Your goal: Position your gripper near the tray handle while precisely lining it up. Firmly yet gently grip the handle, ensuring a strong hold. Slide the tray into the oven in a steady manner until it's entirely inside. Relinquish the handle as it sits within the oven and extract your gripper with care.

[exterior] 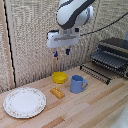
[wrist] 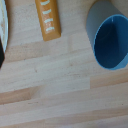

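**Jaws spread, handle not yet reached**

Jaws stand apart, holding nothing: white boxy gripper with dark blue-tipped fingers (exterior: 61,52) hangs high above the wooden table (exterior: 100,107), over the yellow bowl (exterior: 60,77) and blue mug (exterior: 77,83). Approach, grasp, push and release all look undone. Black wire-rack tray (exterior: 107,61) juts out of the dark grey toaster oven (exterior: 116,50) at the exterior view's right, thin bar handle (exterior: 95,74) facing out, well apart from gripper.

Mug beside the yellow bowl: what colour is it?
Blue, inside and out. The mug shows best in the exterior view; the wrist view shows only part of it.
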